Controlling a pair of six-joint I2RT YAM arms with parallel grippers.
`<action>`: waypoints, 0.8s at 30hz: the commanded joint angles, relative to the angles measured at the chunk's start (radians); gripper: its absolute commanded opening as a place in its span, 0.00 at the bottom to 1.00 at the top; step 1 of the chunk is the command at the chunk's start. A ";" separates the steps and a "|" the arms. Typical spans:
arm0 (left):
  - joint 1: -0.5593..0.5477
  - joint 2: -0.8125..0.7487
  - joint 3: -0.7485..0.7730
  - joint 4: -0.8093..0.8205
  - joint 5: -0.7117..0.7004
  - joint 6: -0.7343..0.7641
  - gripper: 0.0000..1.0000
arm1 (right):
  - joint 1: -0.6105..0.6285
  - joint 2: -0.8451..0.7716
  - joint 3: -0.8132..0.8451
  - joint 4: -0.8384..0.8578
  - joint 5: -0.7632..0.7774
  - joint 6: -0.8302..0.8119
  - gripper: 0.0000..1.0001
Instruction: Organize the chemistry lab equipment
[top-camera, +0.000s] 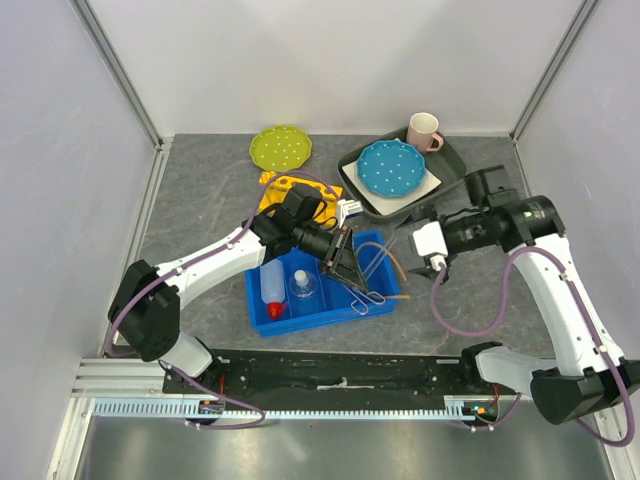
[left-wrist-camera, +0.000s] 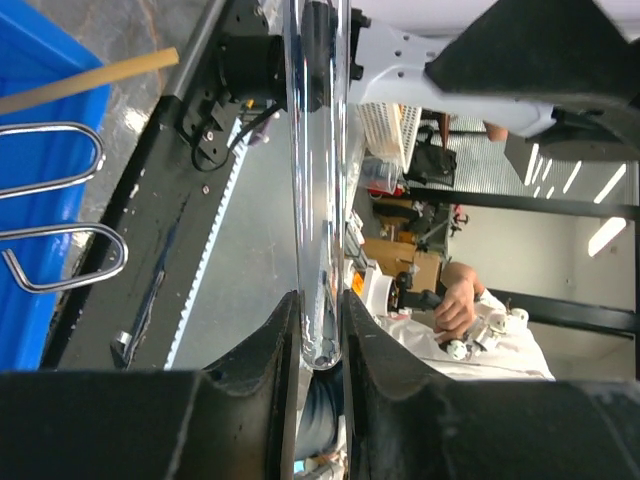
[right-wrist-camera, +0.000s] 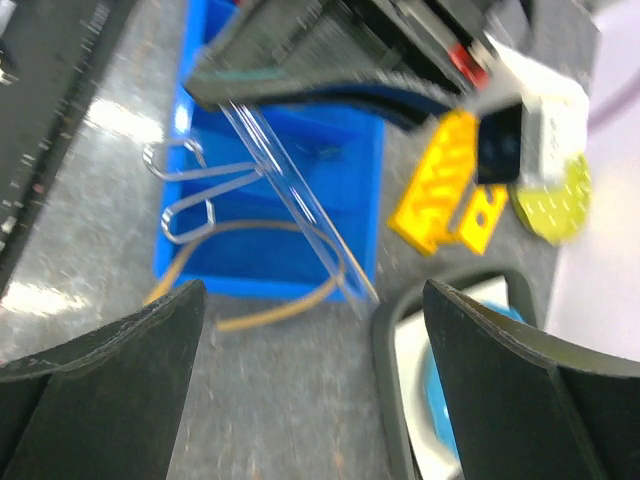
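Left wrist view: a clear glass tube (left-wrist-camera: 318, 180) is clamped between the narrowly set fingers of the left tool (left-wrist-camera: 320, 335). It is gripped just above its rounded closed end, and its long axis is carried straight out from the tool until it is cut off by the frame edge.

From the right wrist, the right tool (right-wrist-camera: 312, 290) is seen spread wide, with nothing held. The tube is presented slantwise ahead of it, running from the left tool over the blue bin (right-wrist-camera: 340, 130) toward the bin edge nearest the right tool. Its free end is placed roughly between the open fingers' lines but apart from both.

The coming move is judged to turn on this. The tube is borne by the left arm alone, its axis is pointed toward the right tool, and the right arm is the nearer to the free end.

Under the tube, the thin metal tongs (right-wrist-camera: 240, 178) are laid in the bin, and the tan rubber tubing loop (right-wrist-camera: 280, 306) is draped partly over its rim onto the bench (top-camera: 200, 200). From above, the small white squeeze bottle (top-camera: 273, 285) and the small clear glass flask (top-camera: 304, 288) are seen in the bin's left part.

Beyond the bin, a yellow rack (right-wrist-camera: 440, 185) is largely covered by the left arm. The right wrist picture is blurred, so whether the tube's tip touches the rim cannot be told. From above, the tube is barely made out.
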 joint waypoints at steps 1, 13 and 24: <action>0.001 -0.002 0.050 -0.034 0.125 0.053 0.13 | 0.172 0.008 -0.027 0.046 0.037 0.094 0.95; -0.007 -0.010 0.036 -0.036 0.162 0.062 0.13 | 0.406 0.070 -0.078 0.192 0.326 0.166 0.78; -0.007 -0.014 0.030 -0.042 0.176 0.065 0.15 | 0.467 0.050 -0.119 0.191 0.407 0.167 0.31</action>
